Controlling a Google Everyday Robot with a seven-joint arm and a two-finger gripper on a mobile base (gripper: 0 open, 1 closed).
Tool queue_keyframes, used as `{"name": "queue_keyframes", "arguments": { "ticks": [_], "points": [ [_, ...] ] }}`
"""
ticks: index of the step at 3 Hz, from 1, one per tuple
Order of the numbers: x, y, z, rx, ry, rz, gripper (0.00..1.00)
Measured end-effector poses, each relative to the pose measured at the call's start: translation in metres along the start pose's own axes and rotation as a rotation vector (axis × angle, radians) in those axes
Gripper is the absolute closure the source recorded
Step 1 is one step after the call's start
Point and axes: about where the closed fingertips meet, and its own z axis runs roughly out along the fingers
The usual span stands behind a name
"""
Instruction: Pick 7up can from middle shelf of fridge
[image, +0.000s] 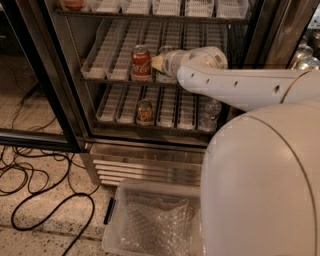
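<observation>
The fridge (150, 162) stands open in front of me. On the middle shelf (107, 62) a red Coca-Cola can (141, 63) stands at the front. Right beside it stands the 7up can (166, 50), whitish with a silver top and mostly hidden behind my gripper (161, 64). My white arm reaches in from the right, and the gripper is at the 7up can, just right of the Coca-Cola can. I cannot see how the gripper meets the can.
An amber-brown can (145, 112) and a clear bottle (212, 110) stand on the rack below. A clear plastic bin (150, 225) lies on the floor before the fridge. Black cables (40, 200) lie at the left. The open dark-framed door (35, 80) is at the left.
</observation>
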Motion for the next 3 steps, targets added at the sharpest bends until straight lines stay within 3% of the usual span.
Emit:
{"name": "queue_keyframes", "arguments": {
  "ticks": [2,3],
  "points": [
    [-0.0015,-0.0050,-0.0012,0.008,-0.003,-0.003,0.99],
    [-0.0053,0.0041,-0.0060,-0.011,-0.008,0.020,1.00]
  ]
}}
